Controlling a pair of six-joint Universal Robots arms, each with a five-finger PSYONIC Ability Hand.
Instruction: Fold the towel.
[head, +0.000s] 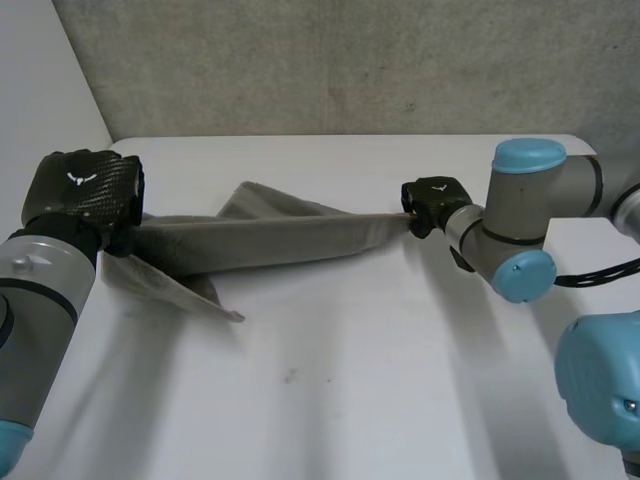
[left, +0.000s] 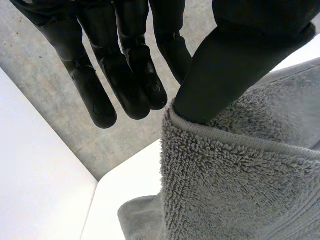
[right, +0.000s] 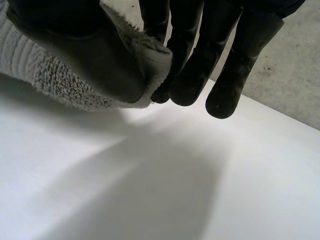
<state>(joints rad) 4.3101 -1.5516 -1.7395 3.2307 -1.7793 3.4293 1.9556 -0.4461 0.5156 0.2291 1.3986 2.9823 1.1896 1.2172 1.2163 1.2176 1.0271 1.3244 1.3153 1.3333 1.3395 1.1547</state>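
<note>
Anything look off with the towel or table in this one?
Yes: the towel is not flat. It is stretched as a bunched, narrow band between the left hand and right hand, each pinching an end, while a loose flap sags onto the table by the left hand.

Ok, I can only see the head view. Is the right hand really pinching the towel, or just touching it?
Observer: Pinching. The right wrist view shows the right hand squeezing a corner of the towel between its thumb and a fingertip.
Operator: And the other one?
Observer: The left hand has its thumb pressed on the towel's hemmed edge. Its other fingers stick out straight, off the cloth.
Operator: What's the towel like up close?
Observer: Grey looped terry, with a flat stitched hem along the edge.
</note>
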